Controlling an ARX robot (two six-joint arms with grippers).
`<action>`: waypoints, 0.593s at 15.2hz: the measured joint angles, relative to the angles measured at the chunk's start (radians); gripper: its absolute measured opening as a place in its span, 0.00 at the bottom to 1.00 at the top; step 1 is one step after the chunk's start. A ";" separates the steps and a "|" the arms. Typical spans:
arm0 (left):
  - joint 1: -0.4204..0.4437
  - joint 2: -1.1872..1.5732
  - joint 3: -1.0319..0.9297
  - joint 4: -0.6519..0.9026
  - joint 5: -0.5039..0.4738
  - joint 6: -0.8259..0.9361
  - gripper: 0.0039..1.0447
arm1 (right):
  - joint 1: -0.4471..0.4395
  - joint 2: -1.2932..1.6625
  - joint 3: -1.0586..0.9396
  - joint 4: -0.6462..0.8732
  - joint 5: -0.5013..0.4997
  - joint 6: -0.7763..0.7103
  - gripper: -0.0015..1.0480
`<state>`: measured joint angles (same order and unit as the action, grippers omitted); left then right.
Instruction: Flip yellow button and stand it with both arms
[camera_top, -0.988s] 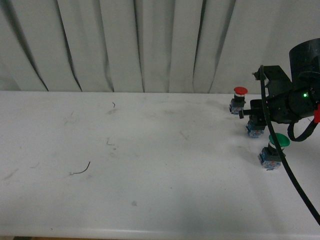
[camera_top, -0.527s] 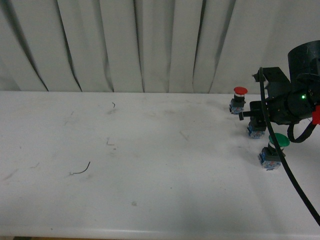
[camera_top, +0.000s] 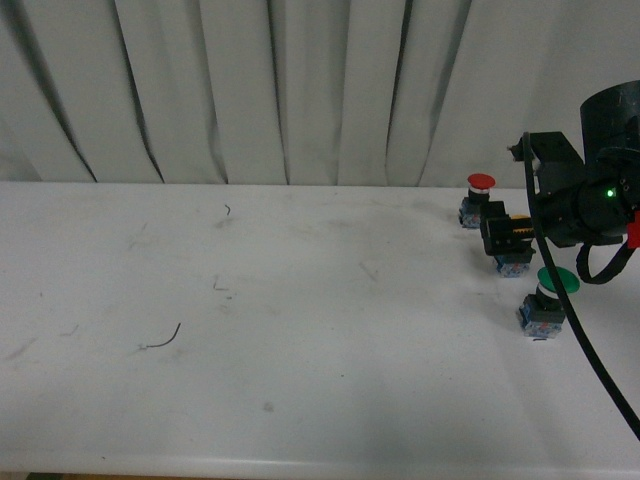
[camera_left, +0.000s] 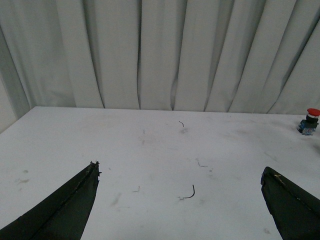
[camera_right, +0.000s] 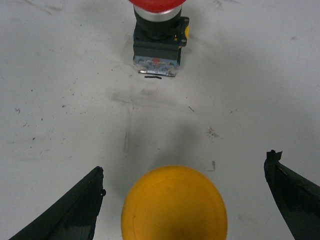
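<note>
Straddling the yellow button (camera_right: 174, 202) – right gripper (camera_right: 182, 200), jaws wide (left gripper (camera_left: 182, 205) likewise).

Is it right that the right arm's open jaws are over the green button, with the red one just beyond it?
Not quite. The right wrist view shows the open jaws around the yellow button, not the green one. The red button does stand just beyond it.
</note>
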<state>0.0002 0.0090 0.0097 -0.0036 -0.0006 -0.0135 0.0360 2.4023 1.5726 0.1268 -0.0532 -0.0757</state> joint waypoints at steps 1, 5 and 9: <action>0.000 0.000 0.000 0.000 0.000 0.000 0.94 | -0.006 -0.012 -0.018 0.019 -0.003 0.000 0.94; 0.000 0.000 0.000 0.000 0.000 0.000 0.94 | -0.039 -0.239 -0.219 0.185 -0.051 -0.004 0.94; 0.000 0.000 0.000 0.000 0.000 0.000 0.94 | -0.053 -0.683 -0.598 0.492 -0.110 -0.032 0.94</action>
<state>0.0002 0.0090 0.0097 -0.0036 -0.0006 -0.0135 -0.0166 1.7191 0.9749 0.6193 -0.1631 -0.1078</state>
